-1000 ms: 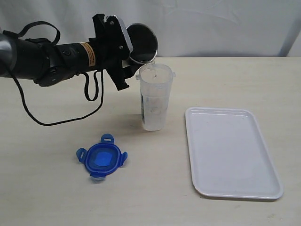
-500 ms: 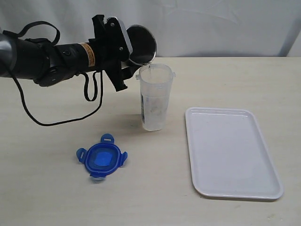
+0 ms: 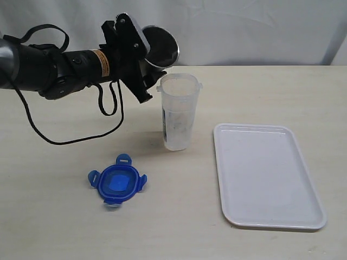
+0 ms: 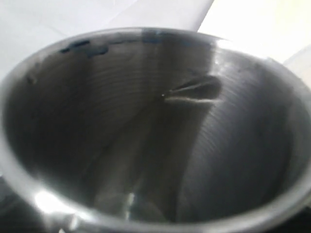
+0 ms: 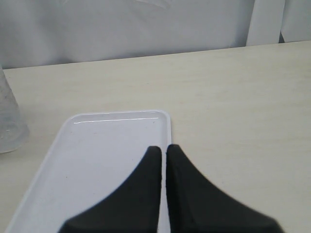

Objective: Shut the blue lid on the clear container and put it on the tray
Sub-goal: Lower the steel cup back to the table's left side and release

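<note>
The left pincer grips a tilted steel cup by the open container's rim. The right pincer is closed, empty, above the table.

A shiny steel cup fills almost the whole picture. We look right down into it. The inside is grey and dark, with a lighter stripe on one side. Its round edge shines. Behind the cup, everything is white and blurry.

You see a grey steel cup tipped over in the air, well above the pale table. Its shiny inside looks empty. A white cloth hangs behind.
</note>
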